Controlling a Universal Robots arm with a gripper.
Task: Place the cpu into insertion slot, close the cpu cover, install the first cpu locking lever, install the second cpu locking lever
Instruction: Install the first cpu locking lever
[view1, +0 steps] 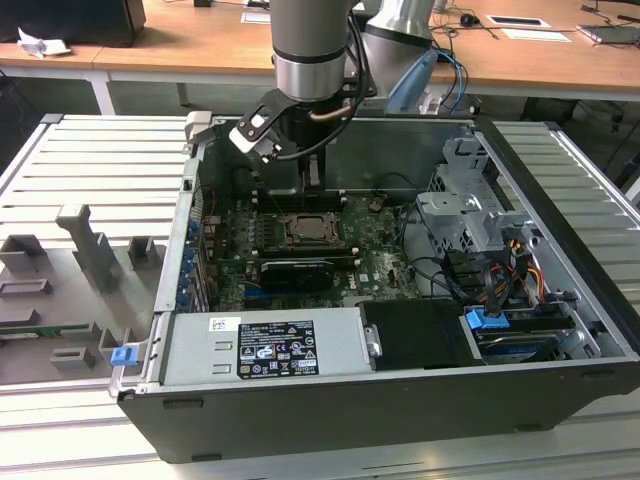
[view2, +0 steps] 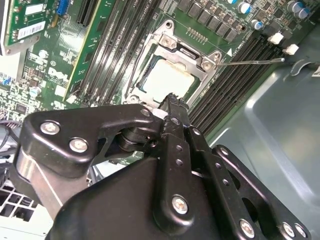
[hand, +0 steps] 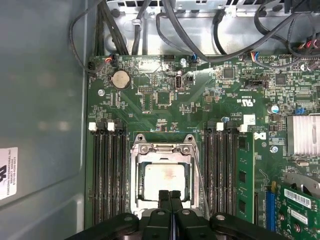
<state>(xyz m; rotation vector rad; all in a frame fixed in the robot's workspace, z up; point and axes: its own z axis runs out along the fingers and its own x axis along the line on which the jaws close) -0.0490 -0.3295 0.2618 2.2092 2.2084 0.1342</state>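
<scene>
Inside the open computer case (view1: 330, 425), the cpu (hand: 164, 179) was seen under the lowered cpu cover (hand: 162, 148) just ahead of the closed, empty gripper (hand: 170, 194), and was judged light, rigid, fragile, best edge-held.

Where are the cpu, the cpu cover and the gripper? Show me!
the cpu (hand: 165, 181), first wrist view, middle of its pale metal top.
the cpu cover (hand: 161, 148), first wrist view, silvery frame bar beside the chip.
the gripper (hand: 170, 195), first wrist view, where its black fingertips meet.
</scene>
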